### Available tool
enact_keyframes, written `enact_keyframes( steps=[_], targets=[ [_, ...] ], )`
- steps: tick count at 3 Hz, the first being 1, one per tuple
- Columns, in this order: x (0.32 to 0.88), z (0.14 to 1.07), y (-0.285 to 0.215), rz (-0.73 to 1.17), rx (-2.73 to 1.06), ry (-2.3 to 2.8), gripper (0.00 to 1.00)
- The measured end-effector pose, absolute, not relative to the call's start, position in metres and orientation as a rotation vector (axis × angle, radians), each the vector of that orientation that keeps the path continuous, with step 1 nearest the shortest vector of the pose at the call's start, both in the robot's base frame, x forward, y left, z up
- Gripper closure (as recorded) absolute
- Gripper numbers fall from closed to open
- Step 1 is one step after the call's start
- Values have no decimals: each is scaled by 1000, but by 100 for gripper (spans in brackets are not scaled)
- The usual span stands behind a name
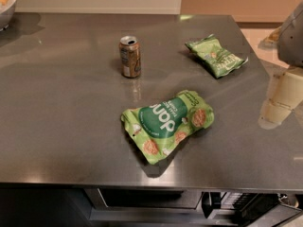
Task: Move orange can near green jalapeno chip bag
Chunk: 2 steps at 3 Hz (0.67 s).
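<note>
A big grey desk fills most of the view. The orange can stands upright on it, toward the far side and a bit left of the middle. It has a silver top and a pale band on its side.

The green jalapeno chip bag lies flat on the desk at 3 o'clock from the can. It is small and crinkled, and it sits near the far right corner of the desk. The can and this bag are well apart.

A bigger green bag lies in the middle of the desk, nearer to the front edge. It has a dark green patch with big white letters and round snack pictures. From this bigger bag, the can is at 11 o'clock and the small bag is at 1 o'clock.

The claw is at the right edge of the view, on the end of a pale arm over the right side of the desk. I cannot tell if the claw is wide or narrow. From the claw, the can is at 9 o'clock and well apart from it. The small bag is nearer to the claw than the can is, between 9 and 10 o'clock.

A bowl sits at the far left corner of the desk, partly cut off by the edge of the view
</note>
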<state>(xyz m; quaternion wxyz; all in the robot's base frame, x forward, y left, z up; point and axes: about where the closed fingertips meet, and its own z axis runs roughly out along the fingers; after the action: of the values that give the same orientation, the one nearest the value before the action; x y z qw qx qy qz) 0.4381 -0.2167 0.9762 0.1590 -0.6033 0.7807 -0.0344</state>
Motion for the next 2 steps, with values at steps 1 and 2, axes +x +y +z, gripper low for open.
enact_keyframes(
  steps=[1, 2],
  targets=[
    [438, 976, -217, -98, -1725, 2232, 0],
    [455, 974, -210, -78, -1726, 2239, 0]
  ],
)
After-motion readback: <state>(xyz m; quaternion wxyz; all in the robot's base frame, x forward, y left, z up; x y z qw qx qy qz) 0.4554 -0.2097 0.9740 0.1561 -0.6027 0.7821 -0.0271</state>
